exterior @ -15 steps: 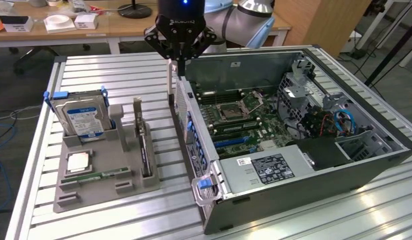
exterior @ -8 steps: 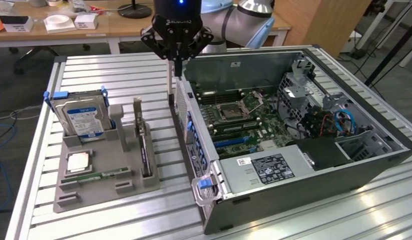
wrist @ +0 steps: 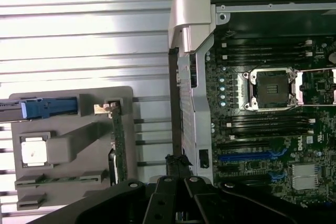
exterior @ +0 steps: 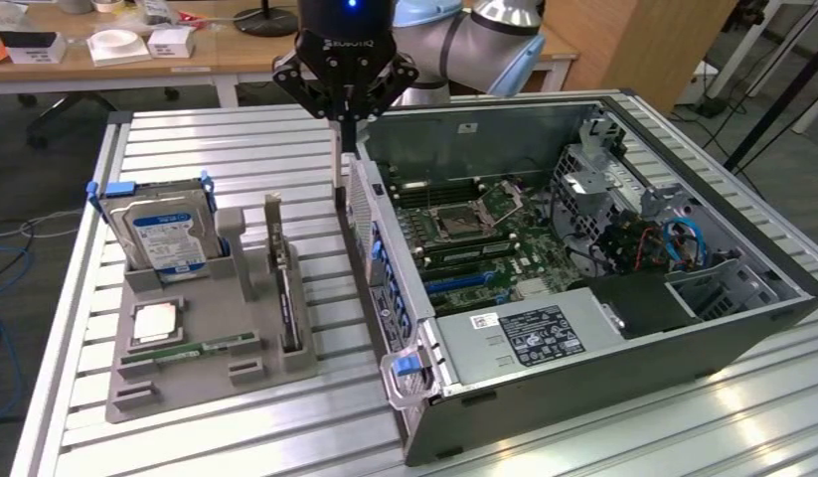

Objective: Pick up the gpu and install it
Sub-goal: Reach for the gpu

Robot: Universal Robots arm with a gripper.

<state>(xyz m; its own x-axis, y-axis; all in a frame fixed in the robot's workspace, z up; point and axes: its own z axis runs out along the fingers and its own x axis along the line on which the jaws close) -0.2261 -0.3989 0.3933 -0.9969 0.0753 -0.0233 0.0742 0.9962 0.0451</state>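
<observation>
In the exterior view, a ribbed aluminium counter [exterior: 647, 427] carries a grey moulded tray [exterior: 197, 383] and an open dark computer case [exterior: 581, 368]. I see the thin dark gpu with its silvery bracket [exterior: 289, 298] standing on edge in a tray slot, near the boxy silver hard drive [exterior: 163, 234]. My black end effector [exterior: 342, 119] hangs above the far end of the case's left wall, well apart from the card.

In the wrist view, the end effector's [wrist: 178, 169] fingers are drawn together over that wall [wrist: 191, 77]; the gpu [wrist: 119, 145] sits in the tray [wrist: 68, 109].
</observation>
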